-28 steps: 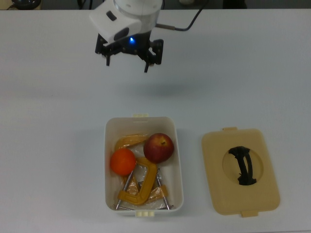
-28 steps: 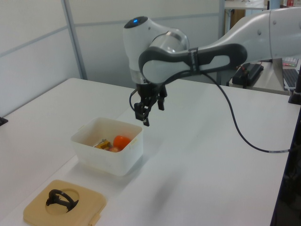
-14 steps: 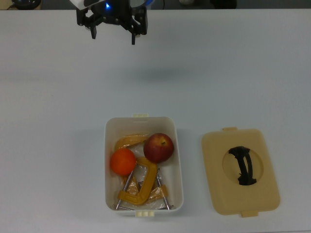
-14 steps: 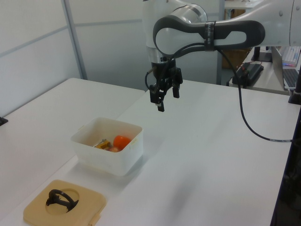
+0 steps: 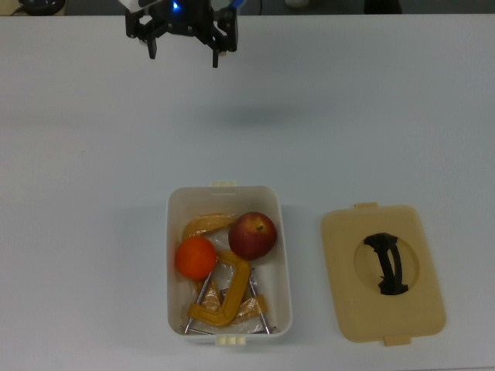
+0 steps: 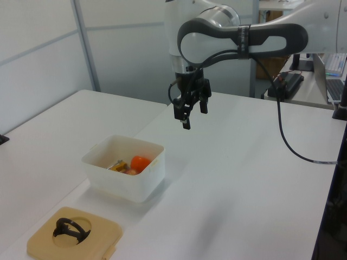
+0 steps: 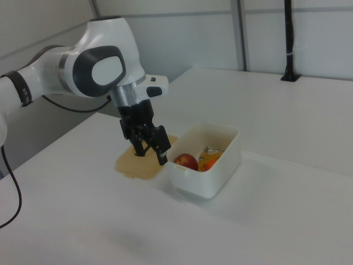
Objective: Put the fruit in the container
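- Since a second ago the arm has risen a little and shifted a little farther toward the table's far edge in the top view; over the last half second it has hardly shifted, and nothing in the tub has moved.
- The table [image 5: 93, 193] carries everything; its middle stretch between arm and tub is bare.
- The arm [image 6: 244, 38] hangs high over the far edge, probably withdrawn because its work is done.
- The container [image 5: 282, 255] stands near the table's near edge in the top view, open-topped so things can be dropped in.
- The lid [image 5: 340, 309] lies flat just beside it, toward the top view's right, handle up, apart from the tub.
- The gripper [image 5: 183, 52] is empty, its fingers spread apart, holding nothing.
- The yellow clamps [image 5: 224, 305] fill the tub's floor.
- The red fruit [image 5: 252, 235] and the orange fruit [image 5: 195, 257] rest side by side on the clamps inside the tub, so the task looks complete.
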{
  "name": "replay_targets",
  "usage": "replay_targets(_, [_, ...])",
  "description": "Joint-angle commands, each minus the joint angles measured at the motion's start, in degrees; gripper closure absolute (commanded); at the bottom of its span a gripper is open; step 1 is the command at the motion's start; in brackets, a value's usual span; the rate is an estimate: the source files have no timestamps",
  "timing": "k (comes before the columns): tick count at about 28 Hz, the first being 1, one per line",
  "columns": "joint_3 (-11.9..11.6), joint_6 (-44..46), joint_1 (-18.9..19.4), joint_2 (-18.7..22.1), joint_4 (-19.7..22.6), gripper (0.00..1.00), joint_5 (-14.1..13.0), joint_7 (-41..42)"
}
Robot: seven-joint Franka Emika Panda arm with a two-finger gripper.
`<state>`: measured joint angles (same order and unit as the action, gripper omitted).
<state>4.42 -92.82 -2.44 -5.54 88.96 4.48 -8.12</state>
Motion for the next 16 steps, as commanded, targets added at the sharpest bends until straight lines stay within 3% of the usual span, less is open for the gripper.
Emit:
replay_targets(1, [-0.6,-0.3,0.5,3.0,2.7,0.00,-2.8,1.4])
replay_targets(16, [-0.7,-2.6,0.6,3.9,2.9,0.00,-3.5,1.4])
